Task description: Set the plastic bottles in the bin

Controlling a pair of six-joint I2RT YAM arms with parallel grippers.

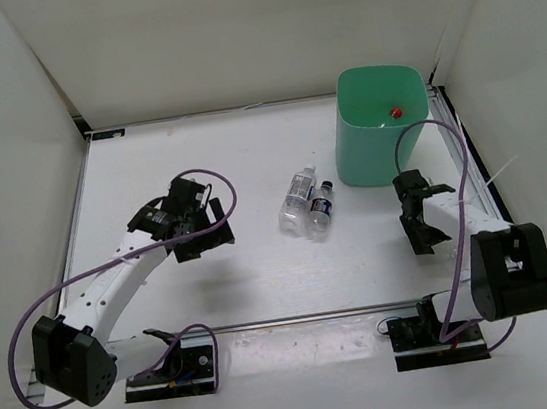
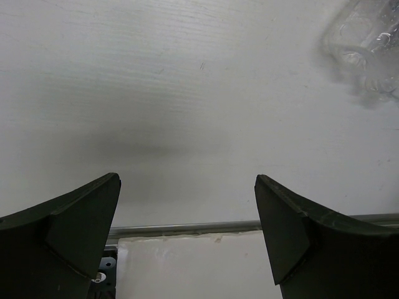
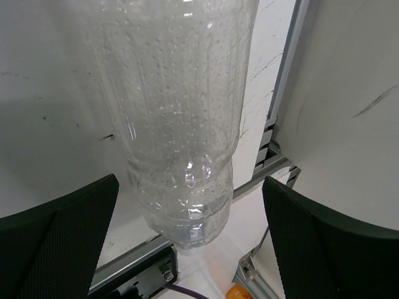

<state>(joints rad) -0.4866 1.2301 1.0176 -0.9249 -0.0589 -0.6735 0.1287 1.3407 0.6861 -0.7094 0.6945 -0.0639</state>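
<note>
When you look down from the top camera, two plastic bottles lie side by side in the middle of the table (image 1: 247, 157). A white-capped bottle (image 1: 298, 199) rests just beside a dark-capped bottle (image 1: 321, 208). A red cap (image 1: 395, 111) shows inside the mint-green bin (image 1: 373, 156) at the far right. That makes three bottles and one bin.

The left fingers (image 1: 217, 217) hang spread and empty to the left of the pair. The right fingers (image 1: 420, 231), also spread, sit near the bin.

From the left wrist, you see bare table between parted fingers, with a blurred bottle (image 2: 368, 40) at upper right.

From the right wrist, a clear bottle body (image 3: 181, 124) stands between wide fingers, touching neither. You cannot tell which bottle it is.

Expect the bottles to be light, thin-walled, slippery and easily dented, so take each one across its mid-body.
</note>
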